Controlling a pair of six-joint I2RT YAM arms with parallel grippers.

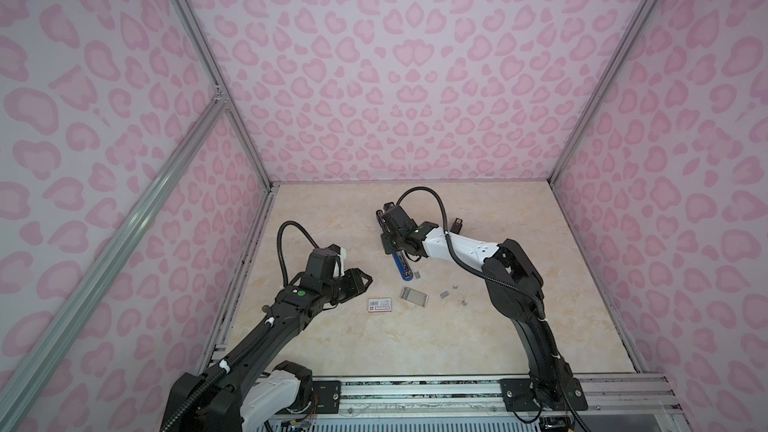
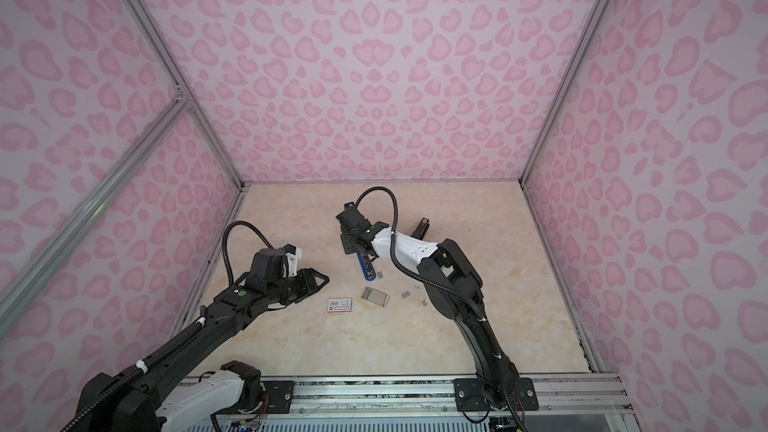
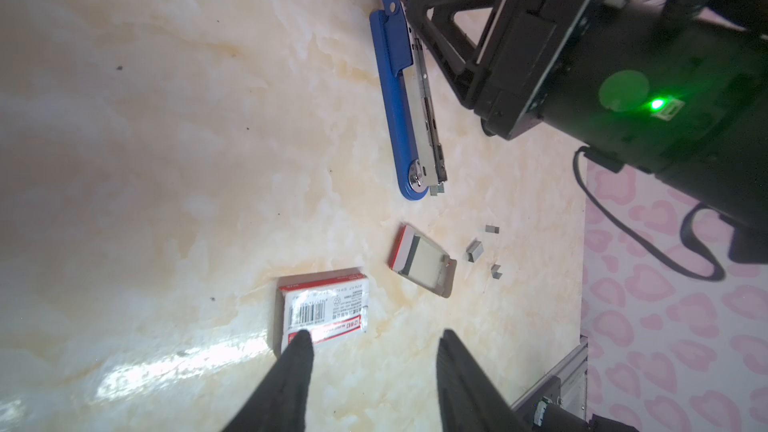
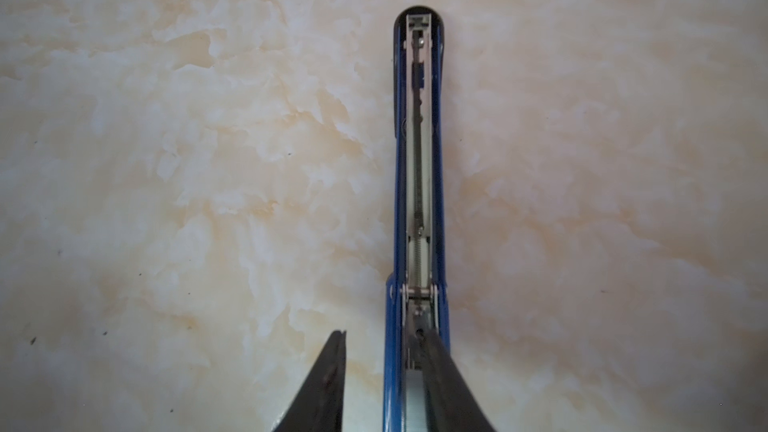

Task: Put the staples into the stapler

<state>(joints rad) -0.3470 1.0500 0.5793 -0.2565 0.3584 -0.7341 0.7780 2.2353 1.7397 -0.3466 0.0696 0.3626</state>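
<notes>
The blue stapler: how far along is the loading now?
Done: the blue stapler lies opened flat, and a staple strip seems to sit in its channel. In hand: the right gripper, jaws apart, hovers over that strip, holding nothing. Remaining: closing the lid; loose staple pieces lie on the table.

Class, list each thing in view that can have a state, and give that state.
blue stapler: opened out flat
staples: loose pieces on the table
box tray: out of its sleeve
box sleeve: flat, without tray
left end effector: open, empty
right end effector: open, over the stapler
</notes>
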